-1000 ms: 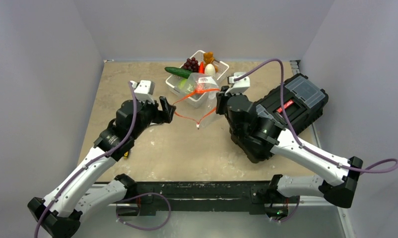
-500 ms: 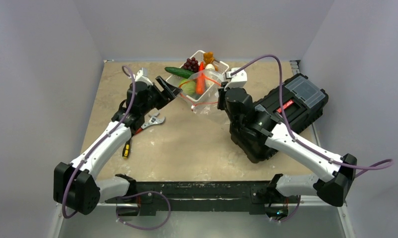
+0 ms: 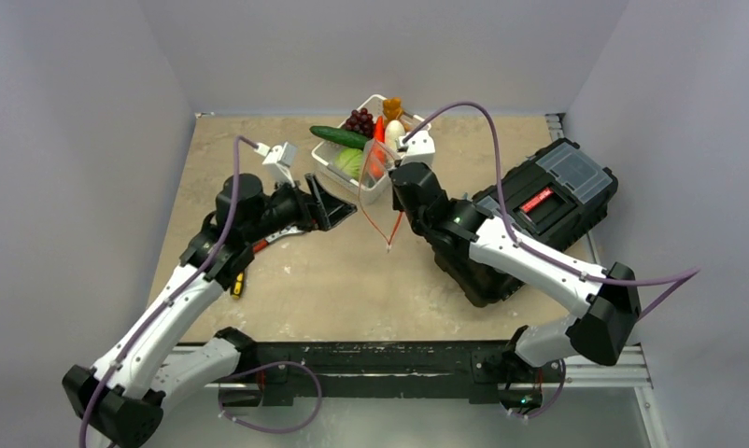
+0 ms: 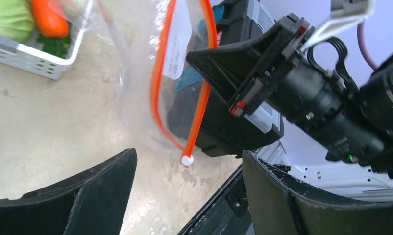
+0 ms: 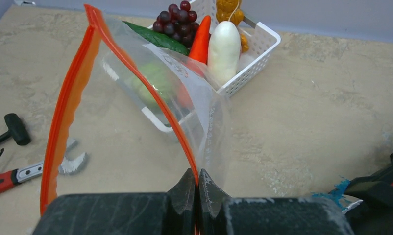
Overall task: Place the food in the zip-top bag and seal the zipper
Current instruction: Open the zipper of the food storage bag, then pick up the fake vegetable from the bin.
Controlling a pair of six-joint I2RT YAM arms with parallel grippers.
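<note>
My right gripper (image 5: 197,182) is shut on the red-orange zipper (image 5: 69,112) of the clear zip-top bag (image 5: 204,107), which hangs off the table with its mouth gaping. The zipper's white tab (image 4: 186,160) dangles at its low end. My left gripper (image 4: 188,156) stands open and empty, facing the bag's mouth from the left, a short way off. The food lies in the white basket (image 5: 256,54) behind the bag: grapes (image 5: 177,19), cucumber (image 5: 155,38), carrot (image 5: 201,44), a white oval piece (image 5: 224,46) and cabbage (image 5: 153,81) seen through the plastic. From above, the bag (image 3: 375,166) hangs beside the right gripper (image 3: 396,191).
A black toolbox (image 3: 529,219) lies at the right under the right arm. A red-handled wrench (image 5: 3,181) and a black mallet (image 5: 15,129) lie on the table at the left. A yellow-handled screwdriver (image 3: 235,283) sits beside the left arm.
The right gripper lowered the bag in front of the basket, and its mouth now hangs narrower. The left gripper swung up toward the basket, then back down, its jaws a little wider.
</note>
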